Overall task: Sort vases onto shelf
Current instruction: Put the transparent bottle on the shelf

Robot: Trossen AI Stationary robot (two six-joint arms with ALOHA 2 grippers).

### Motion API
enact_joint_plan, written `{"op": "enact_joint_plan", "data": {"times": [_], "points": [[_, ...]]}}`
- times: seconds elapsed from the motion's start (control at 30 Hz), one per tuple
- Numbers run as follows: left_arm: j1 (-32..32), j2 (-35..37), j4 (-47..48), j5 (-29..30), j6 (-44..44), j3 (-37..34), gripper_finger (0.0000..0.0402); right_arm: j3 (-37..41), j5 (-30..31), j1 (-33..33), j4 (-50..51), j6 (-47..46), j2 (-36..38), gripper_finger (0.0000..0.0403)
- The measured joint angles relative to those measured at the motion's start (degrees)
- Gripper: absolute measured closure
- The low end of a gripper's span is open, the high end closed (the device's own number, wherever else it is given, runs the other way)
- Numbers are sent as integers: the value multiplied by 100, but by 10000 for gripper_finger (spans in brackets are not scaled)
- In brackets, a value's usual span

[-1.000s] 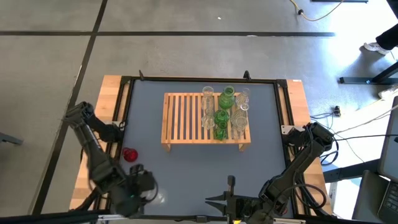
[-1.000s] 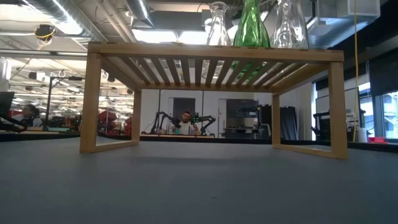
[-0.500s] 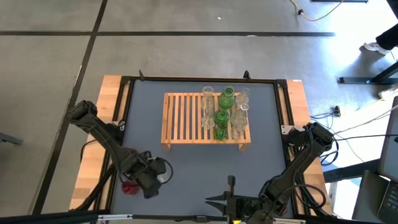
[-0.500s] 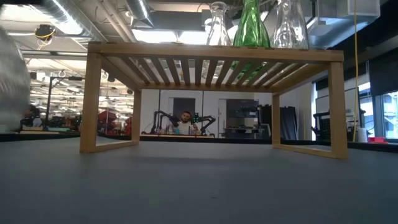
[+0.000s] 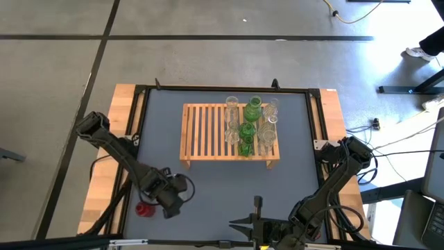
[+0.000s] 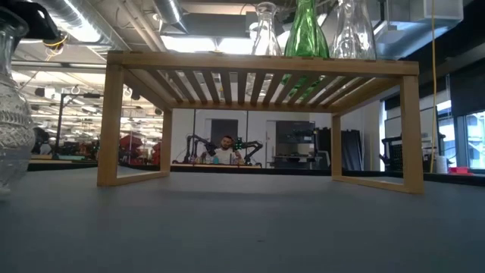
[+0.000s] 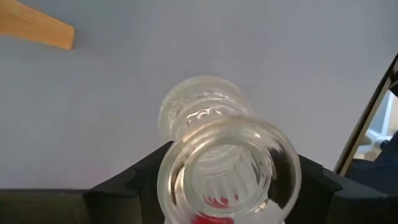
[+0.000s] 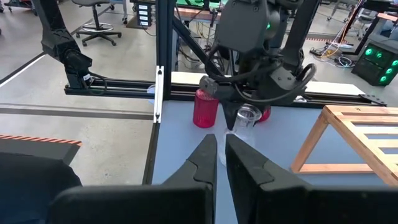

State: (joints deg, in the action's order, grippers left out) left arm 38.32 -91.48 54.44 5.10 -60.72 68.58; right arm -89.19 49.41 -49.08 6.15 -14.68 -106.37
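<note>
My left gripper (image 5: 175, 193) is over the near left of the table, shut on a clear ribbed vase (image 6: 14, 98), also seen in the right wrist view (image 8: 247, 118). Two red vases (image 8: 205, 109) (image 8: 264, 114) stand on the table behind it; the high view shows one red vase (image 5: 143, 208). The shelf (image 5: 208, 132) stands on its legs mid-table. Several clear and green vases (image 5: 248, 128) stand on its right part. My right gripper (image 8: 221, 158) waits shut at the near right, touching nothing. My left gripper pinches the clear vase just under its wide rim (image 7: 171, 186), one finger (image 7: 134, 180) on each side. The fingers come from above, pointing down. The vase hangs upright below them; I cannot tell whether its base touches the table.
The left half of the shelf's slats (image 5: 201, 128) is bare. A black frame rail (image 5: 139, 118) runs round the table's edge. The right arm (image 5: 333, 182) stands at the near right corner. Beyond the table, a person sits far off in the room (image 6: 226, 148).
My left gripper has carried the clear vase from the near left corner toward the far edge and a little toward the table's right. The vase has come into the low view at its left edge. A red vase near the left edge has come out from under the arm.
</note>
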Motion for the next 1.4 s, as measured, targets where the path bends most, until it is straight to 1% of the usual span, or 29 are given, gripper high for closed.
{"op": "enact_joint_plan", "data": {"times": [0.37,0.6,0.77,0.9,1.1,1.3,1.4], "points": [[34,0,-33,54,187,-6,170,0,-15,0,-2,0,0,377],[505,0,-47,762,238,-7,170,0,-20,0,-2,-1,0,377],[827,0,-43,1135,246,-7,170,0,-151,0,-2,-31,0,377],[1059,41,74,1634,249,-9,170,0,-139,0,-4,-33,0,377],[1194,118,333,2026,253,-13,170,0,-102,9,-6,-38,0,377],[1675,166,406,2526,233,-13,170,0,-103,9,0,-44,0,377],[1813,166,442,2822,78,-13,170,0,-99,27,-19,-45,-32,377]]}}
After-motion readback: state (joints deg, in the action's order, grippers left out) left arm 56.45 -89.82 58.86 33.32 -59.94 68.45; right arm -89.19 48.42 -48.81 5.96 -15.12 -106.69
